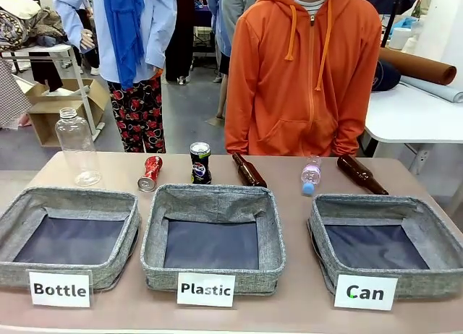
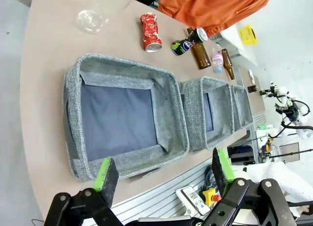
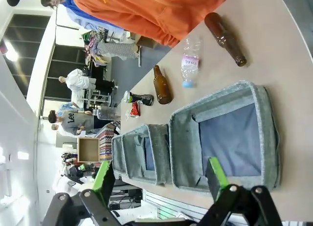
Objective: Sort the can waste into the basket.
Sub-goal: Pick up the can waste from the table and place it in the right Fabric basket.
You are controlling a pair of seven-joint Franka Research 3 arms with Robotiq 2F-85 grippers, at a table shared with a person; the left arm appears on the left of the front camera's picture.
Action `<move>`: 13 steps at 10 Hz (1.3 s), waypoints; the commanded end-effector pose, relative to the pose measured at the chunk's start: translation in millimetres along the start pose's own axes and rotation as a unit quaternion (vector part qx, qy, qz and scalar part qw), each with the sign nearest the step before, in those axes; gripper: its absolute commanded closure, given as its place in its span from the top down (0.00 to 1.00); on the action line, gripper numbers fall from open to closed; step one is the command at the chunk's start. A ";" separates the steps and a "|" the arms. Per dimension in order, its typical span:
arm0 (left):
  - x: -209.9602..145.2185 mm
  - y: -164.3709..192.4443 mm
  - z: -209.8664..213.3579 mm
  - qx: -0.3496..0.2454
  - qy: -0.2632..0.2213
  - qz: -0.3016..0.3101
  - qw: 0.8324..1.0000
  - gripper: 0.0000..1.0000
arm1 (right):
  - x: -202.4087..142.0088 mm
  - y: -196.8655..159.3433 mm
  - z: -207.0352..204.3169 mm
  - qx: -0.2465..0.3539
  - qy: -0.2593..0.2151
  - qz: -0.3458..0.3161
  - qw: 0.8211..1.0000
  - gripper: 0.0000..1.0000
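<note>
We see red can (image 1: 150, 173) lying sideways, dark can (image 1: 200, 163) upright near it, left of centre in front frame, behind Plastic basket (image 1: 213, 194). Can basket (image 1: 385, 204) lower right, well apart. Left claw (image 2: 164, 165) and right claw (image 3: 160, 171) released, grasping nothing.

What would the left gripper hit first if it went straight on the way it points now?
Probably the leftmost grey basket, the one labelled Bottle: the open left gripper points at its dark lining. Depth is hard to judge.

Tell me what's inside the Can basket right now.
The Can basket shows only its dark lining, no cans. Its near wall covers the front strip of the floor. The red can and the black-blue can are on the table.
</note>
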State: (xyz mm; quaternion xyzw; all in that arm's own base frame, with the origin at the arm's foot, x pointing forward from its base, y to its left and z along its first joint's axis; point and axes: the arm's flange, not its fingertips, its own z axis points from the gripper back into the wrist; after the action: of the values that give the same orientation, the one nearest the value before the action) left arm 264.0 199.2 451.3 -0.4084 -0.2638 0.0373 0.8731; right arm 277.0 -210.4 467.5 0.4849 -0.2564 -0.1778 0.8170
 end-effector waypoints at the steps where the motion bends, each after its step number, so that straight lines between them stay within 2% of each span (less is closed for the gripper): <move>1: 1.1 4.0 1.0 -0.008 -0.005 -0.008 1.000 1.00 | 3.0 -2.1 -2.1 0.013 -0.006 0.014 1.000 1.00; 2: 0.0 0.0 0.0 0.000 0.000 0.000 1.000 1.00 | 3.0 -2.1 -2.1 0.013 -0.006 0.014 1.000 1.00; 3: 8.2 -6.2 -2.9 0.014 -0.003 -0.017 1.000 1.00 | 3.0 -2.1 -2.1 0.013 -0.006 0.014 1.000 1.00; 4: 27.4 -22.0 -20.7 0.025 0.043 -0.041 0.998 1.00 | 3.0 -2.1 -2.1 0.013 -0.006 0.014 1.000 1.00; 5: 51.5 -46.2 -48.2 0.062 0.091 -0.070 0.991 1.00 | 3.0 -2.1 -2.1 0.013 -0.006 0.014 1.000 1.00; 7: 98.6 -105.0 -129.9 0.155 0.187 -0.136 0.961 1.00 | 3.0 -2.1 -2.1 0.013 -0.006 0.014 1.000 1.00; 10: 122.4 -151.8 -253.6 0.304 0.217 -0.196 0.907 1.00 | 3.0 -2.1 -2.1 0.013 -0.006 0.014 1.000 1.00; 11: 123.9 -157.4 -276.8 0.336 0.189 -0.207 0.899 1.00 | 3.0 -2.1 -2.1 0.013 -0.006 0.014 1.000 1.00; 12: 126.7 -164.2 -280.6 0.334 0.148 -0.217 0.905 1.00 | 3.0 -2.1 -2.1 0.013 -0.006 0.014 1.000 1.00; 13: 114.4 -164.5 -279.7 0.280 0.204 -0.214 0.913 1.00 | 3.0 -2.1 -2.1 0.013 -0.006 0.014 1.000 1.00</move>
State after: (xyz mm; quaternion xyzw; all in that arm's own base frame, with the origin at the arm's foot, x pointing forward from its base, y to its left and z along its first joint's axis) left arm 489.8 -79.4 466.7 -0.0471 -0.1602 -0.1561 0.9735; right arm 278.5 -209.5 465.1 0.4852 -0.2562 -0.1775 0.8169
